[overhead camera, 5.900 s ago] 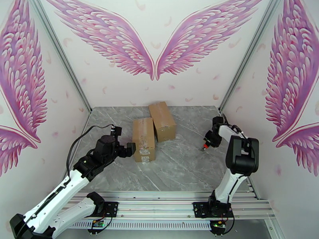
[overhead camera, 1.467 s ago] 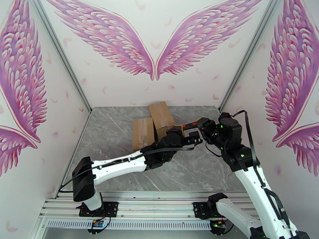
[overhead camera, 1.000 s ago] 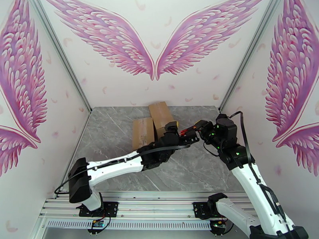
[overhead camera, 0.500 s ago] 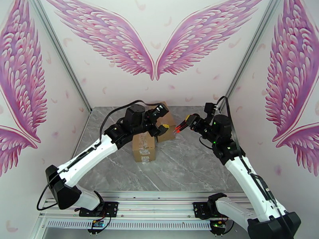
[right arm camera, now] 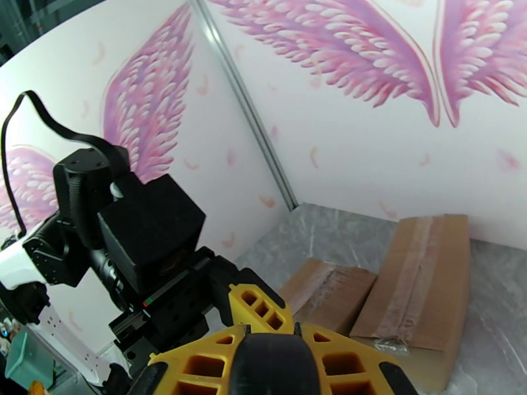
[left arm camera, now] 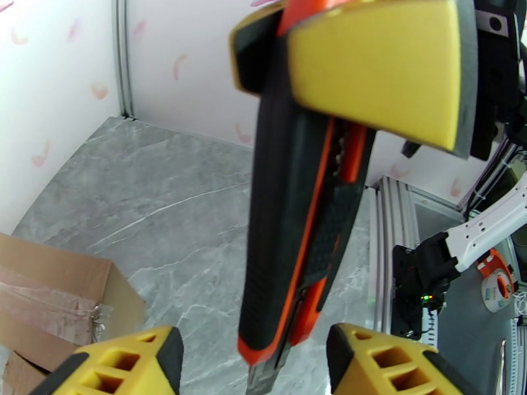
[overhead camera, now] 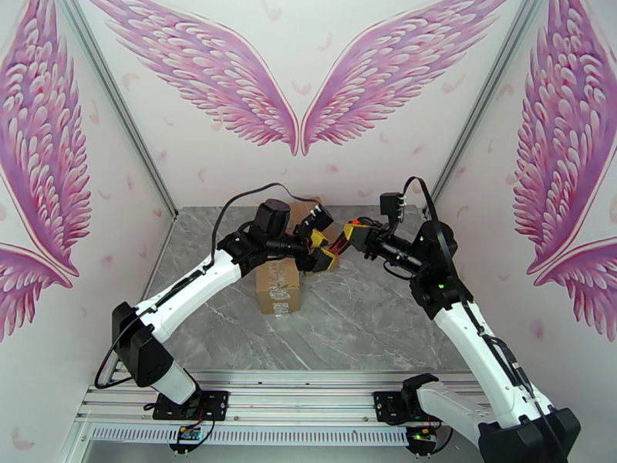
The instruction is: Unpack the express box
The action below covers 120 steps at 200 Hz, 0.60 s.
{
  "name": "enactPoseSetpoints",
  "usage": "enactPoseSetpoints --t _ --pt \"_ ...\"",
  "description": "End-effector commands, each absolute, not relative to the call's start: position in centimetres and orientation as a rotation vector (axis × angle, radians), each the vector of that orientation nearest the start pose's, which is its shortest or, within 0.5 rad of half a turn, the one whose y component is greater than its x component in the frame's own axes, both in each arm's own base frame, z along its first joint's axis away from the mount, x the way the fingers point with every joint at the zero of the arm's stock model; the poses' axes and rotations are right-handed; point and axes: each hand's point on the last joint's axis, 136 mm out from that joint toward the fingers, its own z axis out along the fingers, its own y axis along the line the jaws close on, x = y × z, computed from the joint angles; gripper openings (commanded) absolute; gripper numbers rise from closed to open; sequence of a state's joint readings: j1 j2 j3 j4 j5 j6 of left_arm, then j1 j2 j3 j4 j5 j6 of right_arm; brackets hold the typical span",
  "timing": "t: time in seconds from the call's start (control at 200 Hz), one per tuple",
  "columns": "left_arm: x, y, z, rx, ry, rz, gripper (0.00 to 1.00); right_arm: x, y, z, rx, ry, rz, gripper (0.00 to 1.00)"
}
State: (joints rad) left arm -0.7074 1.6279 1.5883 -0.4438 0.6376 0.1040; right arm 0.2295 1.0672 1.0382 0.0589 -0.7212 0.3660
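Clamping the knife (left arm camera: 296,212) tight in the right gripper (overhead camera: 352,230). Holding the left gripper (left arm camera: 253,363) wide apart around its tip, not touching — box (overhead camera: 278,283) at 8 o'clock.

The utility knife (left arm camera: 296,225) is black with orange trim. The left gripper (left arm camera: 253,363) and right gripper (overhead camera: 351,230) have yellow fingers on white-and-black arms (overhead camera: 193,287). The cardboard boxes (right arm camera: 421,284) are brown, the table (overhead camera: 362,318) grey marble with pale veins, and the walls (overhead camera: 308,175) white with pink-purple feathered wings (overhead camera: 224,71).
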Motion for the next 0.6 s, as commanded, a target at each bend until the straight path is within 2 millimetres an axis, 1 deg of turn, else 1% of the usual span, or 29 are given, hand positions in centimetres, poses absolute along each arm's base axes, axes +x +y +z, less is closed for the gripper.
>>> enactPoseSetpoints --t 0.0,0.04,0.175,0.23,0.29,0.355,0.47,0.595 --pt "28.1 -38.8 34.4 1.222 1.693 -1.118 0.61 29.2 20.1 41.8 -0.65 1.444 1.057 0.01" --pt "28.0 -38.9 34.2 1.227 1.697 -1.125 0.59 28.9 20.5 41.8 -0.692 1.421 1.071 0.0" --pt "27.7 -38.9 33.6 1.235 1.712 -1.149 0.53 28.7 21.0 41.7 -0.759 1.401 1.092 0.0" --pt "27.6 -38.9 33.4 1.235 1.717 -1.153 0.51 28.5 21.2 41.8 -0.779 1.387 1.099 0.0" --pt "27.5 -38.9 33.3 1.241 1.717 -1.159 0.47 28.0 21.4 42.2 -0.813 1.355 1.11 0.0" --pt "27.4 -38.9 33.4 1.244 1.715 -1.163 0.43 27.9 21.5 42.4 -0.827 1.343 1.11 0.0" --pt "27.1 -39.0 33.1 1.259 1.716 -1.183 0.38 27.6 21.5 42.7 -0.854 1.315 1.087 0.0" --pt "26.6 -39.2 33.2 1.276 1.709 -1.2 0.29 27.6 21.6 42.5 -0.869 1.318 1.086 0.0"
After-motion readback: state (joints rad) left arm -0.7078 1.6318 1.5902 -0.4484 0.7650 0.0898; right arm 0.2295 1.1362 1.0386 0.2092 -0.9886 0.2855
